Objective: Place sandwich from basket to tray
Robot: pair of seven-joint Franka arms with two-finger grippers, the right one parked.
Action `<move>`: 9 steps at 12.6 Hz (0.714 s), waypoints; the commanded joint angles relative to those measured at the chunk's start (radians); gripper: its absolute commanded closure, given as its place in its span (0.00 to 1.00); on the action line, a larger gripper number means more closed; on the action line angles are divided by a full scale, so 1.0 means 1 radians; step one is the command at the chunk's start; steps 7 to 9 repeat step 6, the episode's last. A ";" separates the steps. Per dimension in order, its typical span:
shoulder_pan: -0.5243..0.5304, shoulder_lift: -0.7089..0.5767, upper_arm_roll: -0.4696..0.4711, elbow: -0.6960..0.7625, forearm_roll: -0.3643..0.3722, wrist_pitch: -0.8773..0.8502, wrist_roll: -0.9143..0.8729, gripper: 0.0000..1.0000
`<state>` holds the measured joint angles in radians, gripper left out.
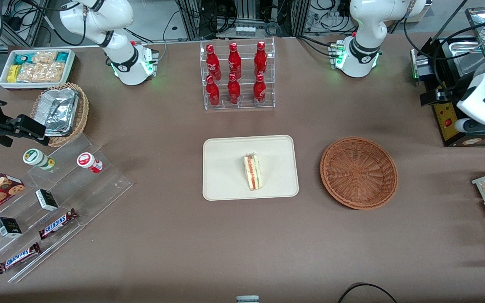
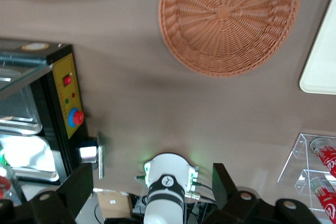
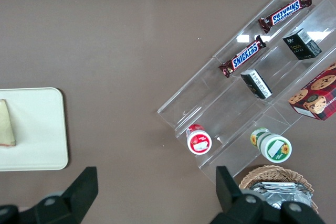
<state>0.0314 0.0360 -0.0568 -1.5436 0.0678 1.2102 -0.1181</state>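
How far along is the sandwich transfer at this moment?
Essentially done: the sandwich lies on the tray and the basket is empty. The gripper is open, holding nothing, raised near the black appliance toward the working arm's end. Nothing visibly remains.

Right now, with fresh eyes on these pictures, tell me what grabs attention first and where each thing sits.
The sandwich stands out first, lying on the cream tray mid-table. Beside the tray, toward the working arm's end, the reddish-brown basket holds nothing. Farther from the front camera than the tray, red bottles fill a clear rack, and the gripper hangs open, withdrawn high near the black appliance at the working arm's end.
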 commanded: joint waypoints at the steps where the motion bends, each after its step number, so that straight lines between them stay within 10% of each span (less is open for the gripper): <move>1: -0.016 -0.010 0.057 0.037 -0.016 -0.052 0.012 0.00; 9: -0.016 -0.012 0.081 0.056 -0.037 -0.052 0.011 0.00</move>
